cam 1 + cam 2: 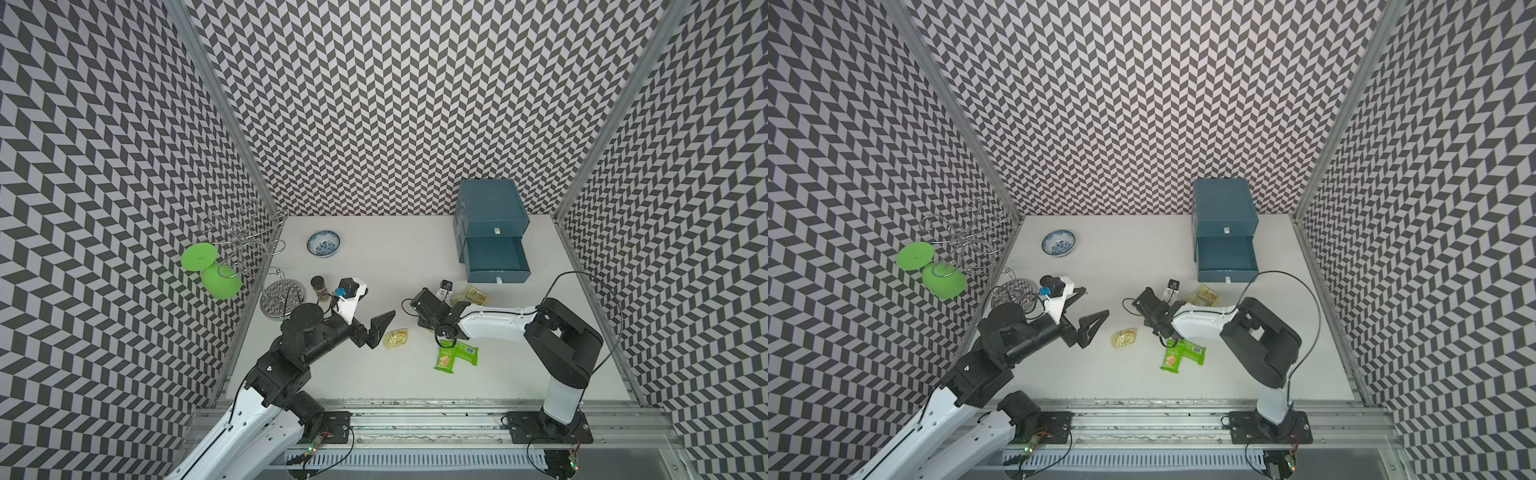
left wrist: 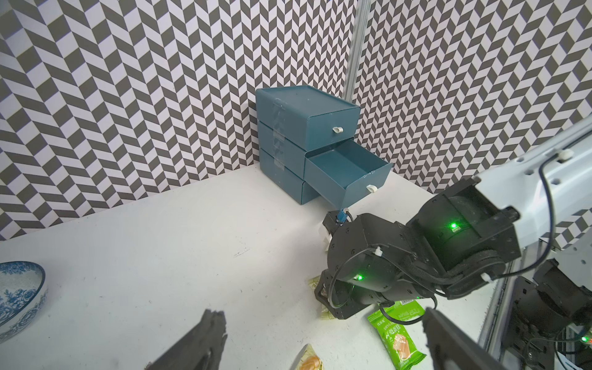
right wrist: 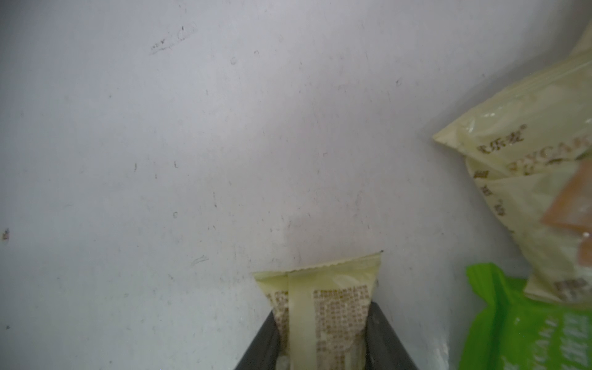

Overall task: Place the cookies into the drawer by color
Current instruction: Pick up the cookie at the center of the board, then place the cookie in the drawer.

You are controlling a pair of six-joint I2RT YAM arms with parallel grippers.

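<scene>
1. The left gripper [image 1: 382,330] hangs left of centre in both top views with its fingers spread wide and nothing between them. A lone yellow packet [image 1: 397,337] lies just beside its tips, with its long axis slanting toward the upper right.
2. The right gripper [image 3: 323,315] sits low over the table [image 1: 395,266] near centre frame. In the right wrist view its dark fingers [image 3: 262,346] press both sides of the held yellow packet [image 3: 320,288], and they seem to be clamped on it.
3. That packet's long axis runs in line with the fingers. Its serrated end pokes out past the tips, and the back seam faces the camera.
4. Two green packets [image 1: 446,359] touch each other below the right gripper. One has its long axis running up and down the frame. The other lies crosswise with a white barcode label showing.
5. More pale yellow packets [image 1: 474,296] overlap between the right gripper and the open drawer [image 1: 498,276].
6. Their print [image 3: 528,153] shows Chinese characters and letters that look like "YCAK", cut off by the frame edge. The fine print on the held packet is too small to read.
7. The drawer unit [image 1: 490,203] stands against the back wall at the upper right, with its middle drawer pulled toward the lower frame.
8. An open stretch of white table runs from the bowl [image 1: 323,244] across to the unit.
9. The spice jar [image 1: 319,287] stands near the left arm.
</scene>
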